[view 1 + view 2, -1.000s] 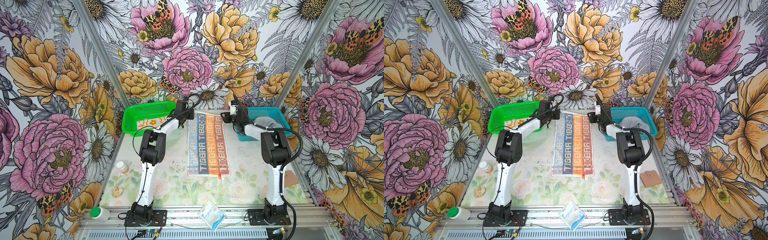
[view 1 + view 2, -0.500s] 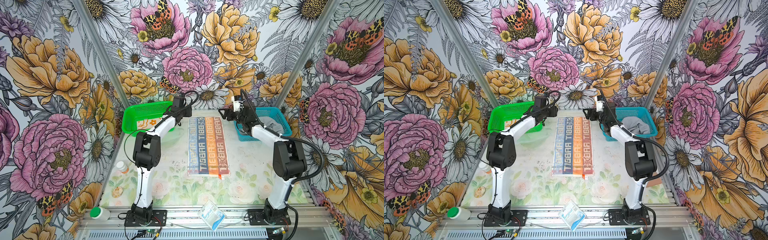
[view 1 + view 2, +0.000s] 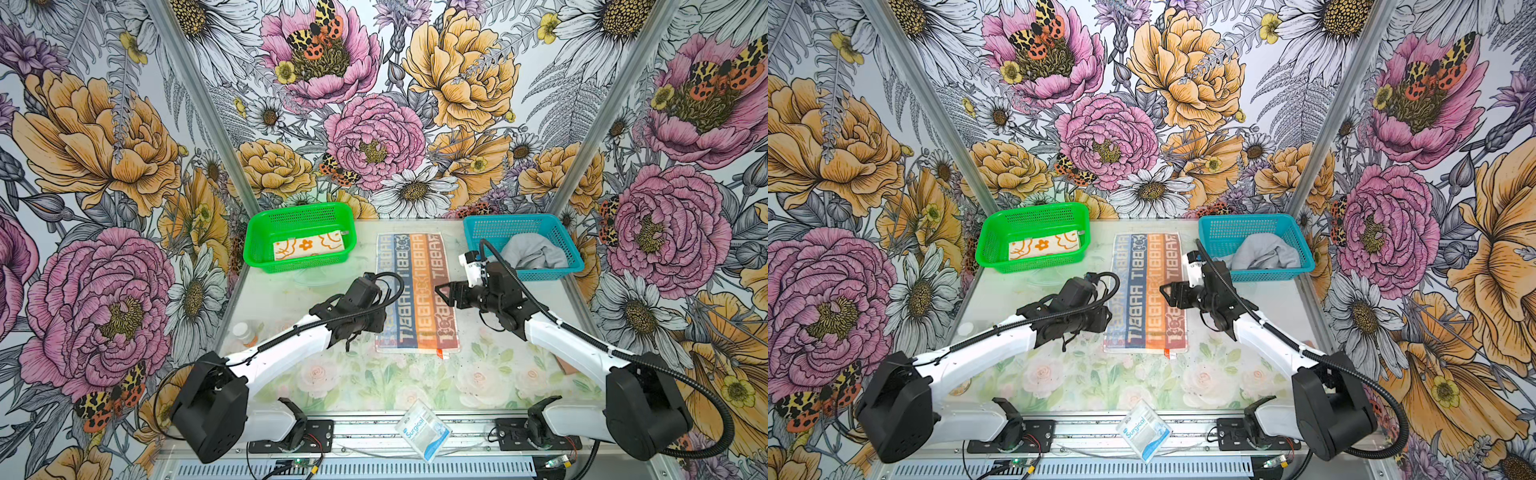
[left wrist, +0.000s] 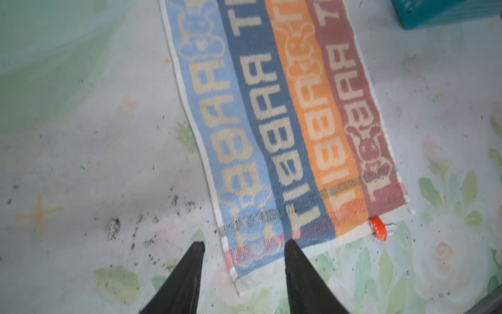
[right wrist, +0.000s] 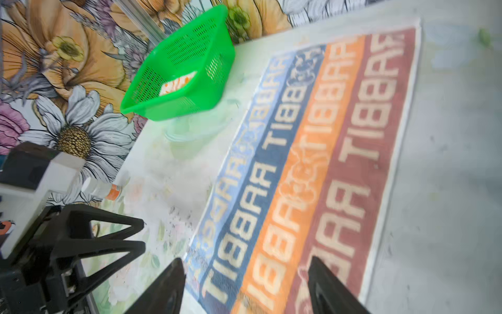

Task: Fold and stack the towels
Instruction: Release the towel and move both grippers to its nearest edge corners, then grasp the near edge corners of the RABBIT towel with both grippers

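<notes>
RABBIT towel (image 3: 415, 257) flat on floral tabletop (image 3: 498, 365), flowered walls (image 3: 374, 124) around; both jaws spread.

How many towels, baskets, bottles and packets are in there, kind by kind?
Towels: 3 (flower-print towel, RABBIT towel, grey towel)
Baskets: 2 (green basket, blue basket)
Bottles: 1 (small bottle)
Packets: 1 (Surgical packet)
Total: 7

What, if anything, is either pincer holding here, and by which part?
Nothing is held: left pincer and right pincer both stand open over the RABBIT towel, which lies flat, unfolded.
</notes>
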